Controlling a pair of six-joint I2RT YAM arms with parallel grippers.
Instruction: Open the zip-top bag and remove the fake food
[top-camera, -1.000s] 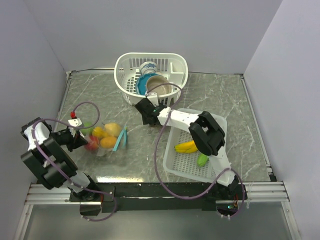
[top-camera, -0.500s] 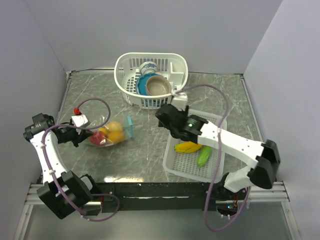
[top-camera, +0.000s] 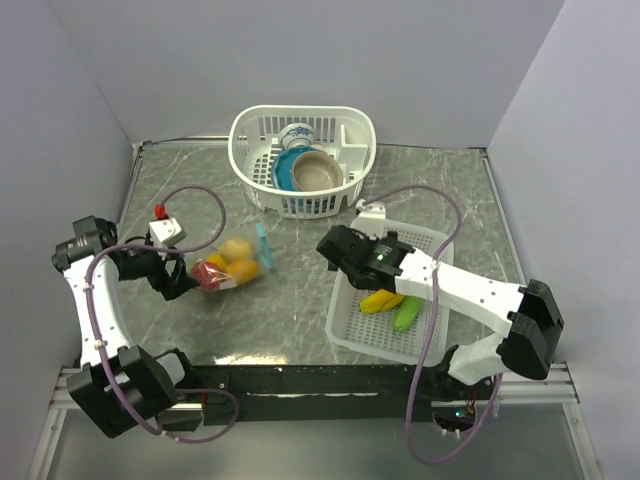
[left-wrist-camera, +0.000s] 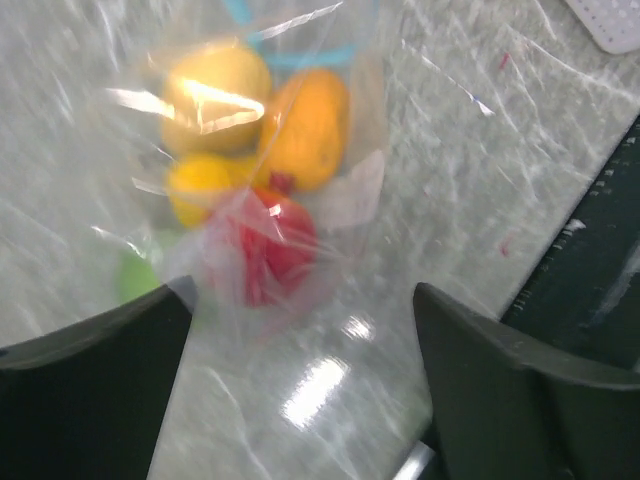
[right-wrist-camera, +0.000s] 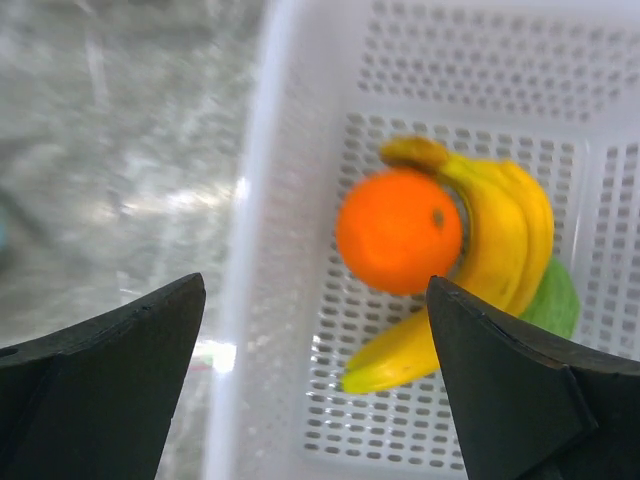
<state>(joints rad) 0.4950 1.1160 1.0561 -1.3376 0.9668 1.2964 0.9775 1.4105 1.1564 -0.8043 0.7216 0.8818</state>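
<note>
At 4 o'clock on the table the white tray (right-wrist-camera: 252, 200) held an orange (right-wrist-camera: 398, 230), a banana (right-wrist-camera: 510, 235) and a green piece (right-wrist-camera: 556, 300), probably the drop-off for emptied food. The right gripper (right-wrist-camera: 315, 285) hung over it, jaws wide and empty. At 8 o'clock the left gripper (left-wrist-camera: 300, 300), jaws spread and pinching nothing, faced the closed end of the zip-top bag (top-camera: 232, 268), likely to shake fruit out. The bag was tilted in the air, its long axis running 8 to 2 o'clock and its teal zip strip (top-camera: 264, 247) toward 2, with a red apple (left-wrist-camera: 270, 240) and yellow fruits inside. A white basket (top-camera: 300, 108) stood at 12
</note>
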